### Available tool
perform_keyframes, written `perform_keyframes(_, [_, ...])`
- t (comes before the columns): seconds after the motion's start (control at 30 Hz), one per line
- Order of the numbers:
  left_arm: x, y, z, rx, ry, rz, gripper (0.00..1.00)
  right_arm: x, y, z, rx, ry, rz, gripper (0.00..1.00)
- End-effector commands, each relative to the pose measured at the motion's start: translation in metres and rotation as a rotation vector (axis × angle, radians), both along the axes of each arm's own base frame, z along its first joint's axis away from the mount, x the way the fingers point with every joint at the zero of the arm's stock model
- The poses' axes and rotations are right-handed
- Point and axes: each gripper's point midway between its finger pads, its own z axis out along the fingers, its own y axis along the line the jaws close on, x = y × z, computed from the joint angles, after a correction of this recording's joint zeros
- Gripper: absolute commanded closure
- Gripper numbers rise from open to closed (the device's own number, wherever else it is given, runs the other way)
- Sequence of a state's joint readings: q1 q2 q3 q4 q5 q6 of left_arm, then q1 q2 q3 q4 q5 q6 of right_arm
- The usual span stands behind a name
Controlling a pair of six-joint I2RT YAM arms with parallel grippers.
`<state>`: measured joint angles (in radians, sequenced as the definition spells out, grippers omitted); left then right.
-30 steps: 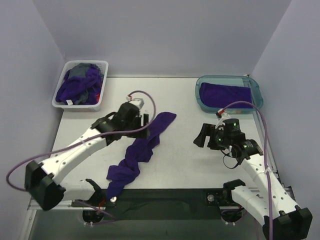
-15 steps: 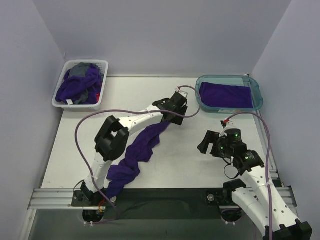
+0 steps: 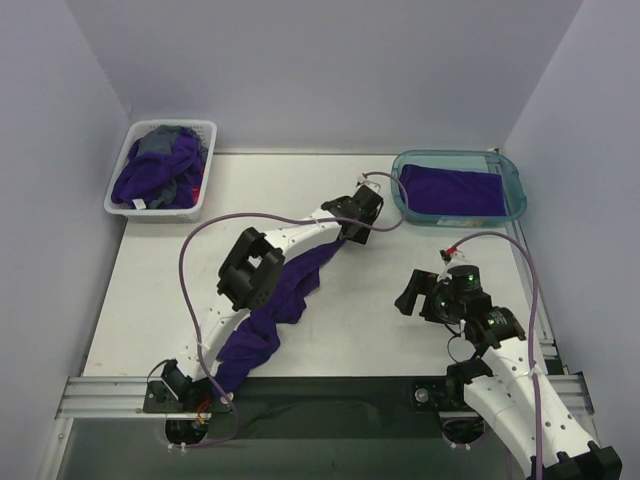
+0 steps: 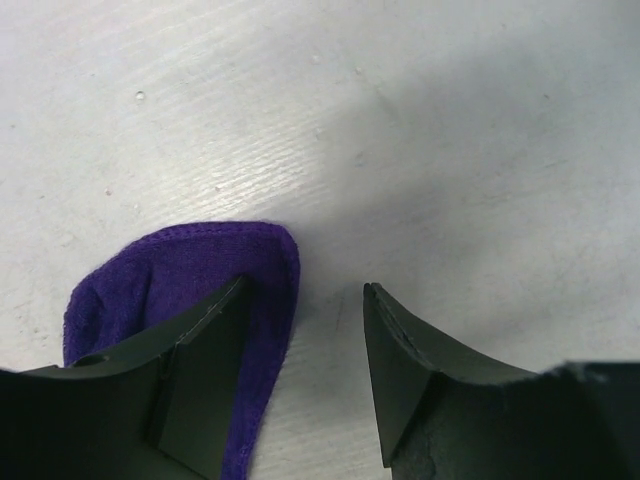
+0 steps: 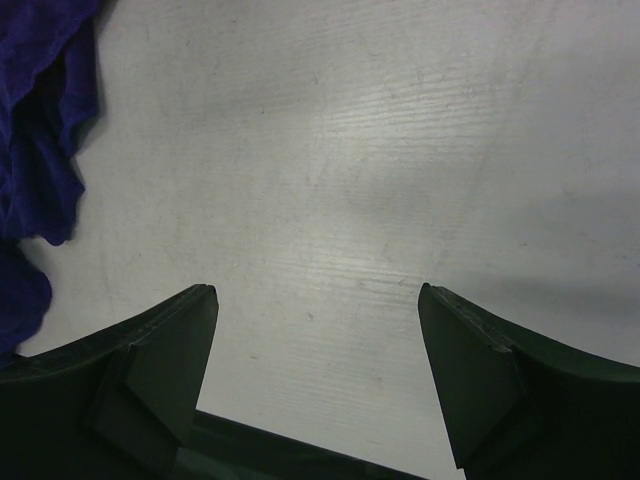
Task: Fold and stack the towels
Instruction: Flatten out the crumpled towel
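Likely to nip only the hem, or nothing, at the far tip of the twisted purple towel [image 3: 283, 293] lying diagonally across the table [image 3: 150, 280], given left gripper [image 4: 305, 292] spread with one finger over cloth and the other over bare surface; right gripper [image 5: 318, 292] also spread, well apart from the cloth.

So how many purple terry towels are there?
3 at least: a twisted towel on the white table, a flat towel in the teal plastic tray, a heaped towel in the white slotted basket, maybe hiding more.
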<state>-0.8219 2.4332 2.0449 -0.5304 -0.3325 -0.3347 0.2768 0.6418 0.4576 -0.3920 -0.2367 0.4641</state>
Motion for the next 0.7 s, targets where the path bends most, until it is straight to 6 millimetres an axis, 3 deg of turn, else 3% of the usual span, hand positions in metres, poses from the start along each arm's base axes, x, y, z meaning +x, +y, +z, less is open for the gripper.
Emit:
perform_keyframes(0.0, [0.021,0.013,0.007,0.014,-0.056,0.074,0.41,-0.003,0.003,-0.001,0.011,0.001,0.013,0.17])
perform_keyframes(0.17, [0.021,0.026,-0.012,0.042,-0.026,0.093,0.44,-0.003,0.004,-0.002,0.015,0.004,0.015,0.17])
perform_keyframes(0.27, [0.016,0.028,-0.023,0.036,0.006,0.097,0.55,-0.003,0.004,-0.002,0.017,0.005,0.013,0.17])
perform_keyframes(0.3, [0.014,0.027,-0.028,0.032,0.021,0.092,0.67,-0.003,0.004,-0.002,0.019,0.004,0.013,0.17])
perform_keyframes(0.37, [0.012,0.03,-0.033,0.036,0.035,0.089,0.82,-0.003,0.004,-0.002,0.019,0.005,0.015,0.17])
perform_keyframes(0.4, [0.012,0.03,-0.032,0.034,0.038,0.082,0.98,-0.003,0.005,-0.002,0.021,0.008,0.015,0.17])
perform_keyframes(0.43, [0.013,0.032,-0.029,0.033,0.039,0.082,1.0,-0.002,0.005,-0.002,0.023,0.005,0.016,0.17])
perform_keyframes(0.57, [0.016,0.034,0.014,0.03,-0.012,0.023,1.0,0.004,0.013,0.003,0.061,-0.007,0.027,0.17])
perform_keyframes(0.6, [0.019,0.035,0.047,0.024,-0.063,0.002,1.0,0.004,0.017,0.005,0.077,-0.007,0.038,0.17])
perform_keyframes(0.67, [0.019,0.042,0.085,0.025,-0.105,-0.01,1.0,0.011,0.023,0.01,0.11,-0.028,0.041,0.17])
